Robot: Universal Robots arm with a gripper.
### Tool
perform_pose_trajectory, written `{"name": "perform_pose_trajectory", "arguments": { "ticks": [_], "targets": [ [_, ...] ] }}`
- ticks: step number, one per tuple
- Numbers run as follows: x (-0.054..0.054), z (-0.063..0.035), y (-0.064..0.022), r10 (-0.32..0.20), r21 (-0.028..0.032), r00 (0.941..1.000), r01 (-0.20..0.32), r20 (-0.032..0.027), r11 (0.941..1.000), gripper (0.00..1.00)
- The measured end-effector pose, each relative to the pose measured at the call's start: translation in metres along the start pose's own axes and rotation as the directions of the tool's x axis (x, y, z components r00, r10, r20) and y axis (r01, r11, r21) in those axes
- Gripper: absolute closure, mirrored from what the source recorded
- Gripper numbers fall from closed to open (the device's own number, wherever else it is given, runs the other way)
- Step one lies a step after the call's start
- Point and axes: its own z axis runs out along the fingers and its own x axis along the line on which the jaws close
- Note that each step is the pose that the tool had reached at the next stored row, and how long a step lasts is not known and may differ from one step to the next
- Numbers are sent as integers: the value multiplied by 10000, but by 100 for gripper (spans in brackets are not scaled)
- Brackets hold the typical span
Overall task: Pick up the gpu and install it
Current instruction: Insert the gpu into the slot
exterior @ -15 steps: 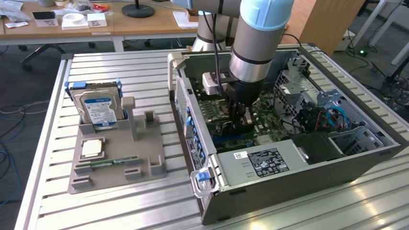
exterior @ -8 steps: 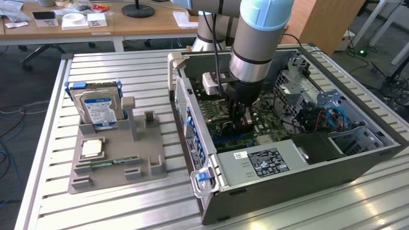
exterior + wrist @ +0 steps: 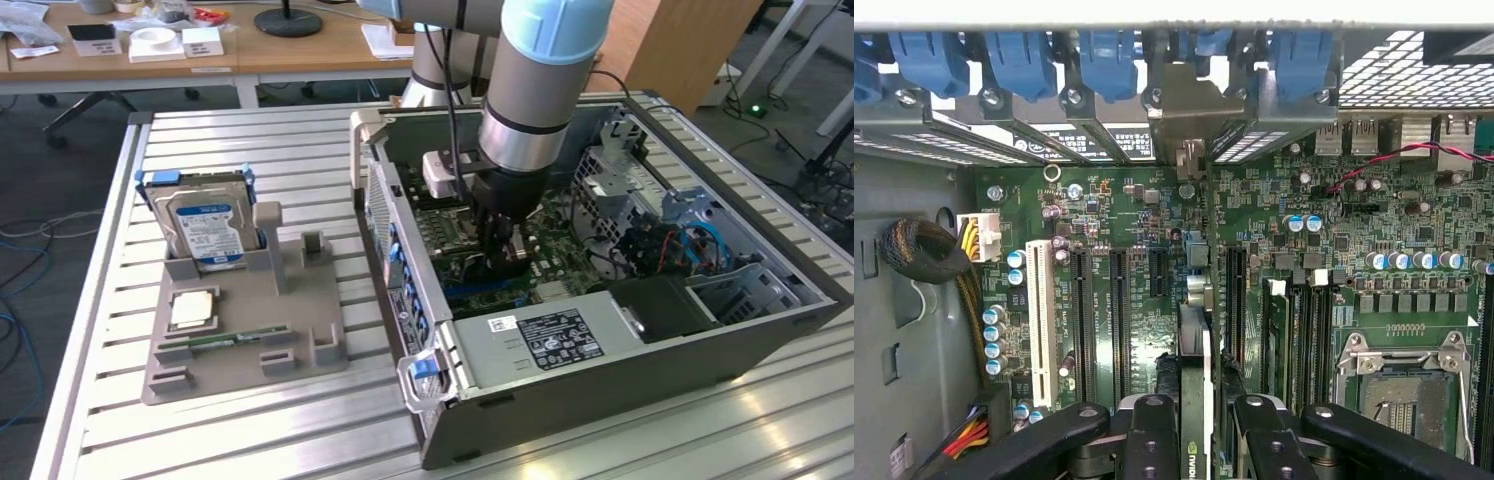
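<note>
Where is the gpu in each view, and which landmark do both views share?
Exterior view: the gpu hangs edge-down under the gripper, inside the open case, largely hidden by it.
Wrist view: the gpu stands edge-on between the fingers, its silver bracket at the rear slots.
Shared landmark: the blue slot latches along the case's rear wall.

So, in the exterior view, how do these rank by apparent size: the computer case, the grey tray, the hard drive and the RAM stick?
Largest to smallest:
1. computer case
2. grey tray
3. hard drive
4. RAM stick
</note>
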Motion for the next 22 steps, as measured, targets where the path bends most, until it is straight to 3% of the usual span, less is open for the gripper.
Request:
{"name": "perform_pose_trajectory", "arguments": {
  "ticks": [6, 9, 22],
  "targets": [
    [0, 2, 2, 4, 3, 10000, -4, 4, 10000, 73],
    [0, 1, 0, 0, 1, 10000, 0, 2, 10000, 60],
    [0, 0, 0, 0, 0, 10000, 0, 1, 10000, 60]
  ]
}}
